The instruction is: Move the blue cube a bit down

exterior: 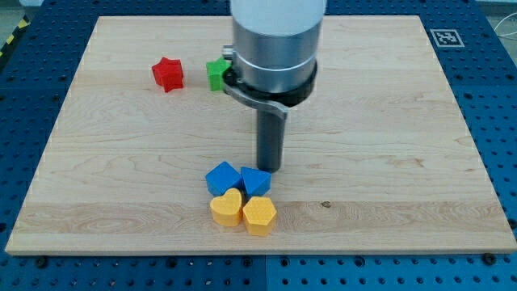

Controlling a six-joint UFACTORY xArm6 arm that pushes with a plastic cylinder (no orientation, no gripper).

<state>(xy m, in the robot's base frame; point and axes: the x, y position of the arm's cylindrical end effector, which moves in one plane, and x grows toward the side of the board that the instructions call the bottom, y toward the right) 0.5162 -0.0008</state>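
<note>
The blue cube [221, 178] sits on the wooden board [388, 145] at the lower middle. A blue triangular block [255, 180] touches it on the view's right. A yellow heart block [227, 208] and a yellow hexagonal block [259, 215] lie right below the two blue blocks. My tip [269, 167] stands just above the blue triangular block and up-right of the blue cube, a small gap from both.
A red star block [168, 73] lies at the upper left. A green block [216, 73] sits to its right, partly hidden behind the arm's body [275, 40]. A printed marker tag [446, 37] is at the board's top right corner.
</note>
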